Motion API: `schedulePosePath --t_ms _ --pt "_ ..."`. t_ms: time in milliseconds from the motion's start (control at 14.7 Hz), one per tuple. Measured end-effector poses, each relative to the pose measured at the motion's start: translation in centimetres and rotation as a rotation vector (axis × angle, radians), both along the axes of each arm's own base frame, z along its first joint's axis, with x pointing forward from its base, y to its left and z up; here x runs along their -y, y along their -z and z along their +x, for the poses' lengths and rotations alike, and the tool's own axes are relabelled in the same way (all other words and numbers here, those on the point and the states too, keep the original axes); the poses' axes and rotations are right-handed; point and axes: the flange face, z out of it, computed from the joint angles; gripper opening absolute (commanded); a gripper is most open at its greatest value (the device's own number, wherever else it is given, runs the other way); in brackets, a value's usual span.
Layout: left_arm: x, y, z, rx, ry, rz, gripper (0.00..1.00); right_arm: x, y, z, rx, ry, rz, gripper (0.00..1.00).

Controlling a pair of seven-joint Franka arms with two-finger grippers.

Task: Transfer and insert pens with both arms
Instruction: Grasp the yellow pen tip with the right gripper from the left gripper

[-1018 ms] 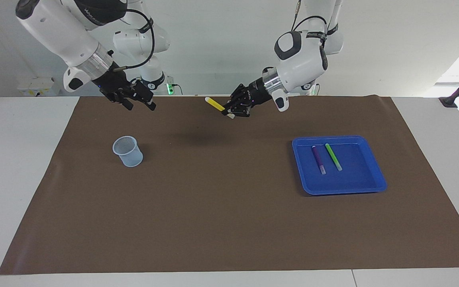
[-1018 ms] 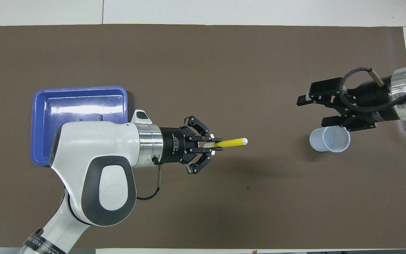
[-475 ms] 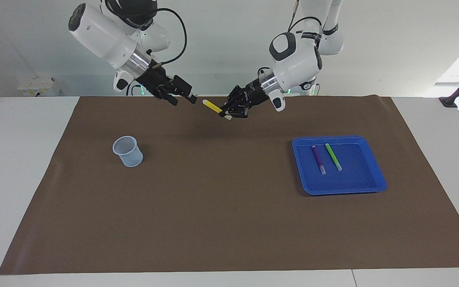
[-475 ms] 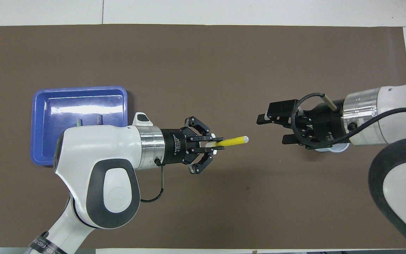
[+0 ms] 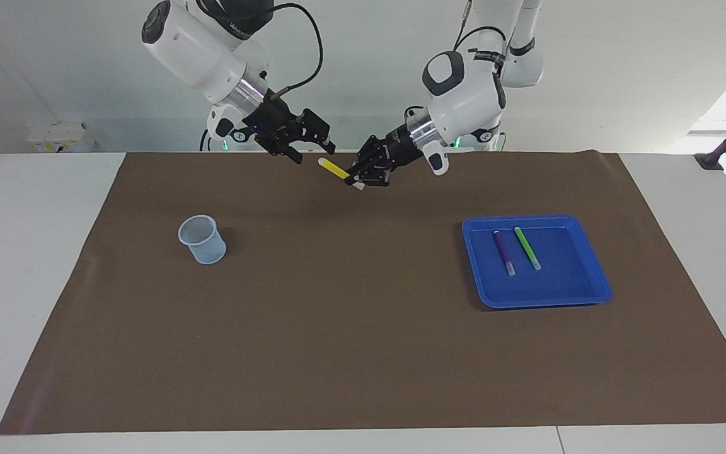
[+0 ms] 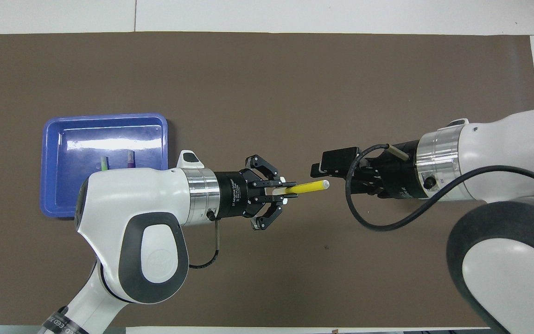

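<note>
Left end effector (image 5: 363, 176): clamped on the yellow pen (image 5: 334, 168) at its pale cap end, held in the air over the desk's (image 5: 363, 353) middle, near mid-length.
Right end effector (image 5: 312, 148): fingers apart; has swung in from above the cup's end and now sits at the pen's free tip.
Meaning: handover looks imminent; the right fingers need to close before the left lets go.
Tray (image 5: 593, 296): purple pen (image 5: 504, 252) and green pen (image 5: 527, 248) lying side by side.
Cup (image 5: 201, 239): nothing seen in it, toward the right arm's end.
</note>
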Motion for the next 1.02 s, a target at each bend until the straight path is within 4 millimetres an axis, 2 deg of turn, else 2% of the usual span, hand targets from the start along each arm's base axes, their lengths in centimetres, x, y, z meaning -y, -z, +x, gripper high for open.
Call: schedulePosePath --t_ms 407,611,815,883,1018 --pt "-0.06 -0.01 0.07 -0.004 -0.012 -0.008 0.0 0.06 1.11 -0.32 0.025 -0.035 -0.004 0.59" --pt "-0.11 -0.03 0.13 -0.006 -0.02 -0.014 0.0 0.12 1.19 -0.55 0.025 -0.036 -0.005 0.58" --pt "-0.13 -0.04 0.16 -0.007 -0.023 -0.016 0.0 0.05 1.16 -0.67 0.027 -0.037 -0.005 0.52" --pt "-0.15 -0.05 0.17 -0.006 -0.024 -0.016 0.0 -0.03 1.16 -0.7 0.027 -0.038 -0.005 0.47" --pt "-0.16 -0.05 0.19 -0.007 -0.026 -0.017 0.0 -0.21 1.2 -0.78 0.027 -0.042 -0.005 0.28"
